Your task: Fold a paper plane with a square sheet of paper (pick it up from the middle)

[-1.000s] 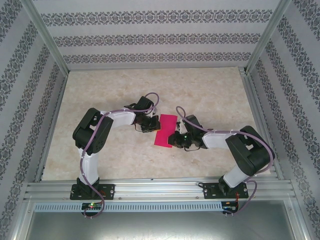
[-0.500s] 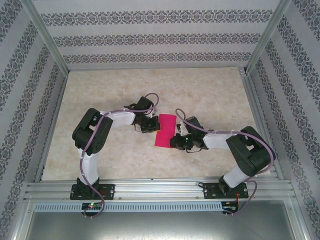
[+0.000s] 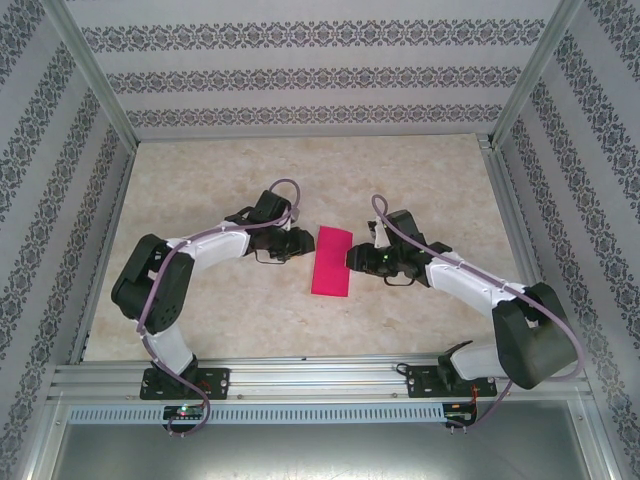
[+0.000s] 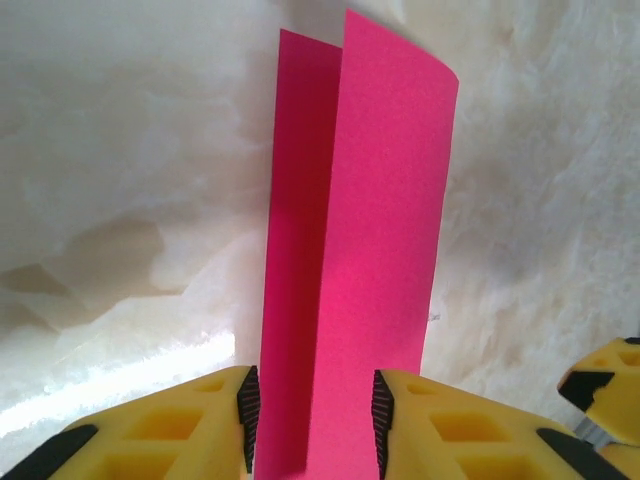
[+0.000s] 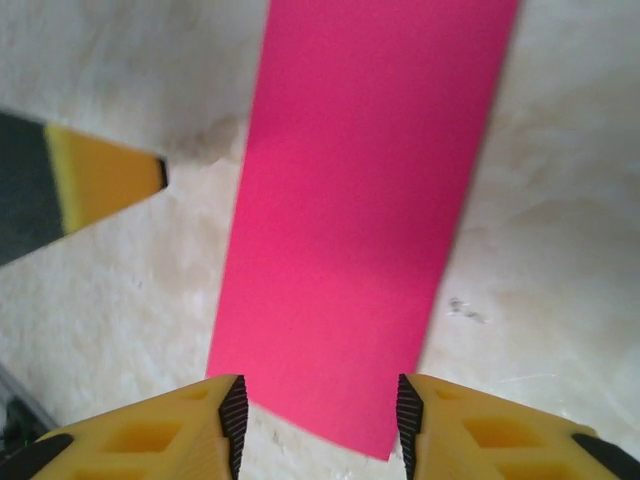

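**Tabletop**: pale marbled surface, the largest item. It carries the sheet at the centre of the top view.

**Left arm**: reaches in from the lower left, with its wrist just beside the sheet's left edge.

**Right arm**: reaches in from the lower right, with its wrist just beside the sheet's right edge.

**Square sheet of paper**: magenta-pink and now a narrow doubled rectangle. It lies on the tabletop between the two wrists, long side running top to bottom of the frame. In the left wrist view the upper layer stands a little proud of the darker lower one, and their edges do not match. In the right wrist view it looks flat.

**Left jaws**: the yellow fingers stand apart. The sheet's near end lies below them, so nothing is clamped.

**Right jaws**: the fingers are likewise parted. The sheet's near corner lies below the gap, ungripped.

**Hazards, as judged:**
- The crease looks soft, so the raised layer may spring further open.
- A pinch that catches only one layer would skew the halves.
- Fingers pressing down on thin paper lying flat could crumple or drag it.
- Both jaws pulling from opposite sides could tear it.
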